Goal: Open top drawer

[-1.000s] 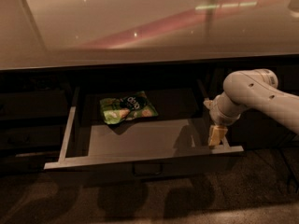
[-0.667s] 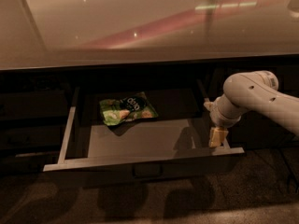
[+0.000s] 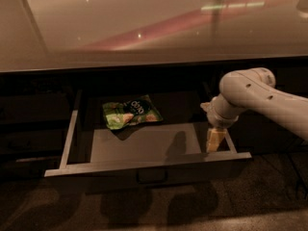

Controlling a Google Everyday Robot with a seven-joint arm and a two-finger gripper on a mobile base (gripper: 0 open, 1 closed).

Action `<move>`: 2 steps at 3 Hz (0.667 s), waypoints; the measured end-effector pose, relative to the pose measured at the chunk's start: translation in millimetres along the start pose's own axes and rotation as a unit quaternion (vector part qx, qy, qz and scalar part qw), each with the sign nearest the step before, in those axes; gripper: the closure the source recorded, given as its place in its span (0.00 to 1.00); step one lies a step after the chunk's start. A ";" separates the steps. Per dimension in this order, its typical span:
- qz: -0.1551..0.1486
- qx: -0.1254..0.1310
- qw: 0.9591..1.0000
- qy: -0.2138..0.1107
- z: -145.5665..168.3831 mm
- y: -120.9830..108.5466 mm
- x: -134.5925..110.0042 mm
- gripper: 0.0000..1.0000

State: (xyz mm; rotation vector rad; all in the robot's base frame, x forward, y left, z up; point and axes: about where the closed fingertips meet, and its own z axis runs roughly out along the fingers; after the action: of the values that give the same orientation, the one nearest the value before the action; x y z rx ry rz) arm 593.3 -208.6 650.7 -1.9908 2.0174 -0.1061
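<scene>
**Q:** What is met first, nearest the camera?

**A:** A dark speckled floor [image 3: 144, 211] is seen along the bottom, crossed by soft shadows. Just above it, the top drawer [image 3: 144, 144] is found pulled well out from under the counter. Its dark front is turned toward the viewer, and a small rounded pull [image 3: 152, 176] is set at the middle of that front.

**Q:** What is shown inside the drawer?

**A:** A grey tray floor is laid bare across the front half. It is bounded by a pale rail [image 3: 70, 129] on the left and a matching one on the right. A green snack bag [image 3: 131, 113] is laid flat toward the back, left of the middle and slightly tilted.

**Q:** And where is the gripper?

**A:** The gripper [image 3: 215, 139] is pointed straight down into the front right corner of the drawer, just beside the right rail and just behind the front panel. Whether it is released or clenched cannot be told. Its shadow [image 3: 175, 146] is cast on the tray to its left, apart from the bag.

**Q:** What lies beyond?

**A:** The white arm [image 3: 260, 97] is bent upward from the gripper and carried off to the right edge. Farthest back, a broad glossy countertop [image 3: 144, 28] is spread across the upper half, streaked with a reddish reflection and small points of light.
</scene>
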 end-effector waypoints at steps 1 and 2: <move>-0.025 0.002 1.000 -0.007 -5.9 3.2 -34.4 0.00; -0.031 0.000 1.000 -0.003 -5.0 13.8 -29.0 0.00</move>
State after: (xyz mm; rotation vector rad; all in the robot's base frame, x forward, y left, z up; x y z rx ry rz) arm 578.5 -180.2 656.6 -2.0523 1.9519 -0.1133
